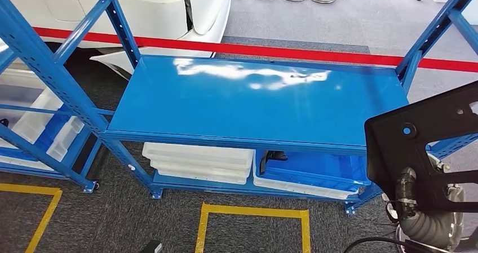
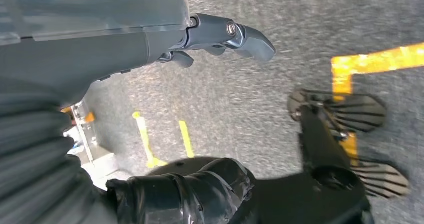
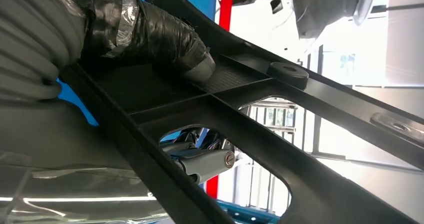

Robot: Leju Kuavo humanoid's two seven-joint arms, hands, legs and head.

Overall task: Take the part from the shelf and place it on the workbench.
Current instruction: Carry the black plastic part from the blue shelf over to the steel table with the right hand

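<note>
Black framed part [image 1: 420,143] held in the robot's right hand [image 3: 165,39], at the lower right of the head view, beside the blue shelf [image 1: 256,98].

Right hand fingers [image 3: 202,161] show through an opening in the part while the taped thumb presses its ribbed face, so the hand grips the part, which hangs off the shelf's right end, clear of its glossy bare top. White bins [image 1: 197,160] and a blue bin [image 1: 315,171] sit on the lower level. Left hand [image 2: 220,37] hangs over grey carpet [image 2: 250,109] with yellow tape [image 2: 370,64], fingers slightly curled, holding nothing.
</note>
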